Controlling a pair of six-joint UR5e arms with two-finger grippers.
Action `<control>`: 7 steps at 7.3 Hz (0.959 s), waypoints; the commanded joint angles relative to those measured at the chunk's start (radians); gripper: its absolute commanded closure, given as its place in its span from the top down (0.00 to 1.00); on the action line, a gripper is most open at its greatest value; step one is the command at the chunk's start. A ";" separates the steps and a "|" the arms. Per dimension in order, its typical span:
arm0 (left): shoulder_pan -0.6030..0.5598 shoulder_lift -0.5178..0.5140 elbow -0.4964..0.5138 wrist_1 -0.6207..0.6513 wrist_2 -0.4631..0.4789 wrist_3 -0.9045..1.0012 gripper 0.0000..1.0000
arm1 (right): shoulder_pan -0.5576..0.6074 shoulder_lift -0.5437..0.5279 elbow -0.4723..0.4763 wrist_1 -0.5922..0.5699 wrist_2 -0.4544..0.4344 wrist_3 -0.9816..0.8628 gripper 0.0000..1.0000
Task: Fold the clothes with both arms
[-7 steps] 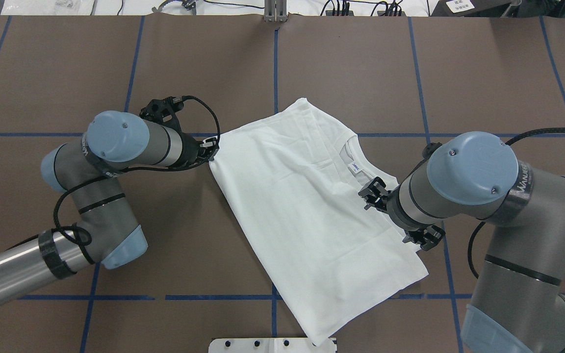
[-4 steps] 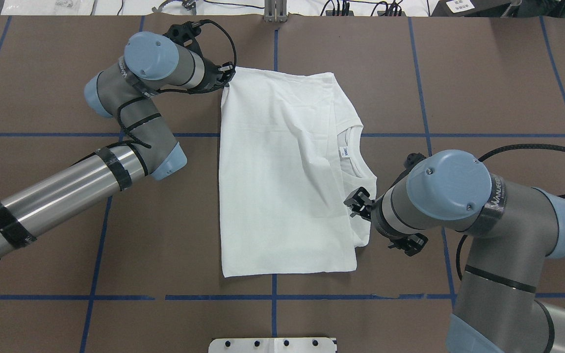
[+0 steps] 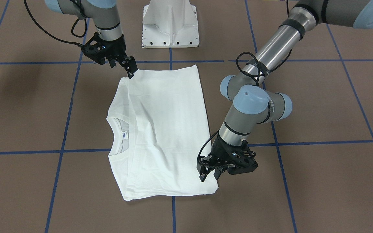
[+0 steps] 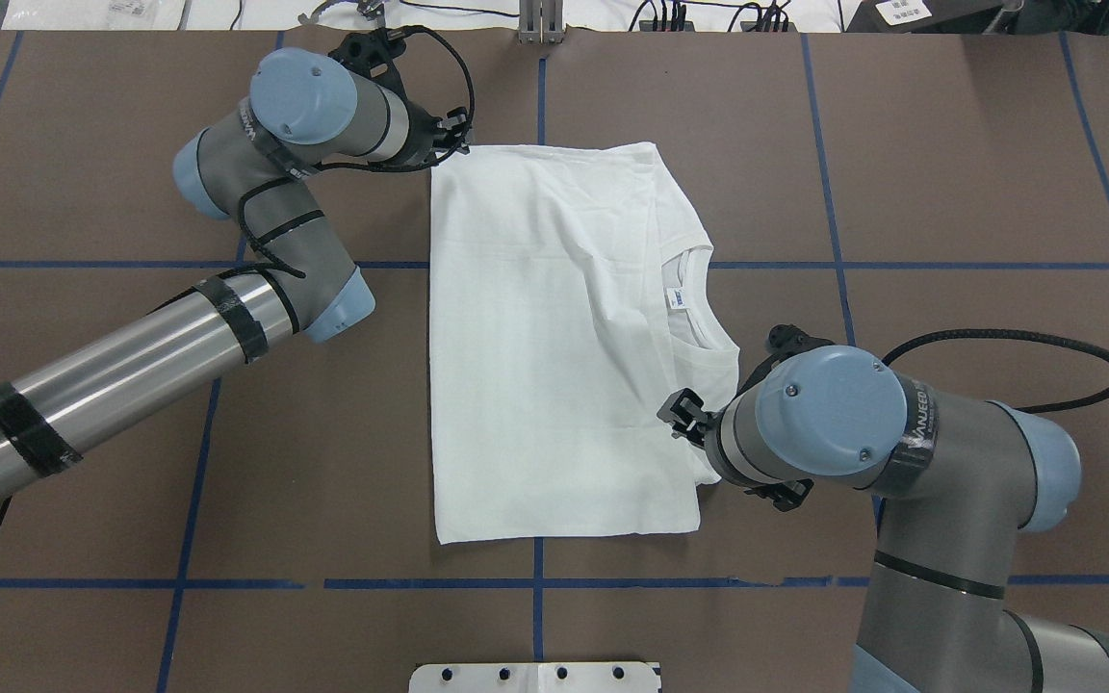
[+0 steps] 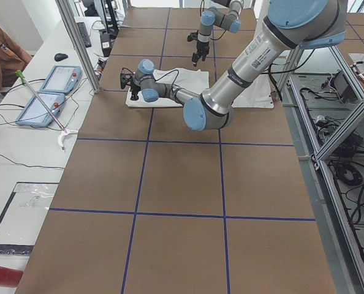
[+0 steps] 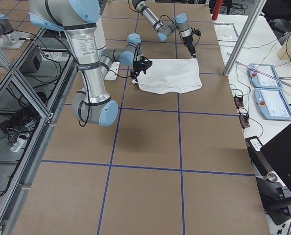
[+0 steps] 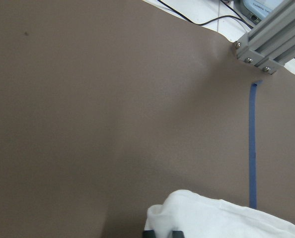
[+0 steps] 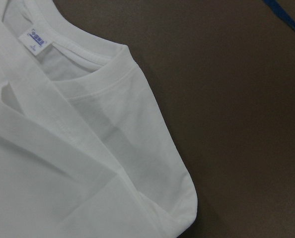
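Nearest the front-facing camera, low and right of centre, our left gripper (image 3: 209, 176) hangs over the near right corner of the white T-shirt (image 3: 163, 129). Its fingers stand apart and the cloth lies flat beneath them. In the overhead view half a second ago, that corner was drawn up to the fingertips. Now it has dropped back and sits just clear of them.

The T-shirt lies folded into a rectangle at mid-frame on the brown table (image 3: 319, 178), in the same place as before. Its collar (image 3: 117, 136) and neck label (image 3: 124, 135) are on the frame's left side.

Farther back, at upper left, the right gripper (image 3: 130, 72) hovers over the far left corner of the cloth. Seen from overhead, it has moved slightly down and left along the shirt's edge. Its fingers are wide open and do not pinch the fabric. From overhead, its own wrist hides the tips.

Beyond it stands the white pedestal (image 3: 170, 26), cut off by the top edge.

In the left wrist view, the fingertips are cropped at the bottom edge.
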 commanded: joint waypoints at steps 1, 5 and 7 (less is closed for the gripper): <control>-0.001 0.004 -0.008 0.002 0.001 -0.001 0.61 | -0.066 -0.008 -0.031 0.007 -0.094 0.029 1.00; 0.000 0.013 -0.006 0.002 0.001 0.000 0.61 | -0.118 -0.013 -0.068 0.015 -0.148 0.121 1.00; 0.000 0.015 -0.006 0.004 0.001 0.000 0.61 | -0.126 -0.001 -0.088 0.033 -0.151 0.153 1.00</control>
